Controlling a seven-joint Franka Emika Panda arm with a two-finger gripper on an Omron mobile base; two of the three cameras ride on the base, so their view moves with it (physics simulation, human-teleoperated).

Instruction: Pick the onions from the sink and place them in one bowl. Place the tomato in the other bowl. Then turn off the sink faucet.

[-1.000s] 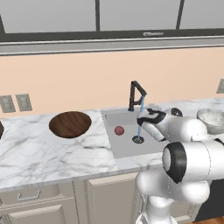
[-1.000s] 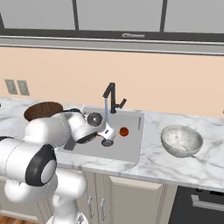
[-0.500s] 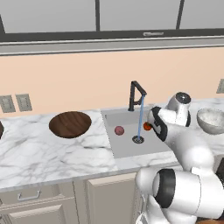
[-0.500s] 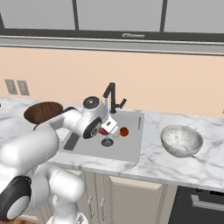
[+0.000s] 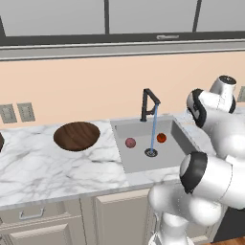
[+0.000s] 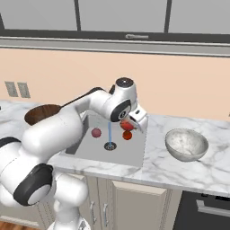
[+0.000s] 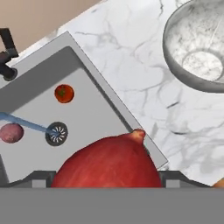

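Mid-carry of first onion: tool (image 6: 130, 122) pinching deep red onion (image 7: 109, 162) above sink's (image 6: 134, 155) right rim. Next, across bench to pale bowl (image 6: 186, 144), then release inside.

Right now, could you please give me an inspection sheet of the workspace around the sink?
Surface: marble counter, steel sink set into it.
Job's things: deep red onion held in the gripper, above the sink's right edge; mauve onion and tomato on the sink floor; grey-white bowl right of the sink, wooden bowl left of it, neither holding anything; black faucet running water into the drain.
Clutter: nothing seen.
Grippers: jaws shut on the deep red onion.
Cables: nothing seen.
Surroundings: wall outlets, window above, cabinets below.
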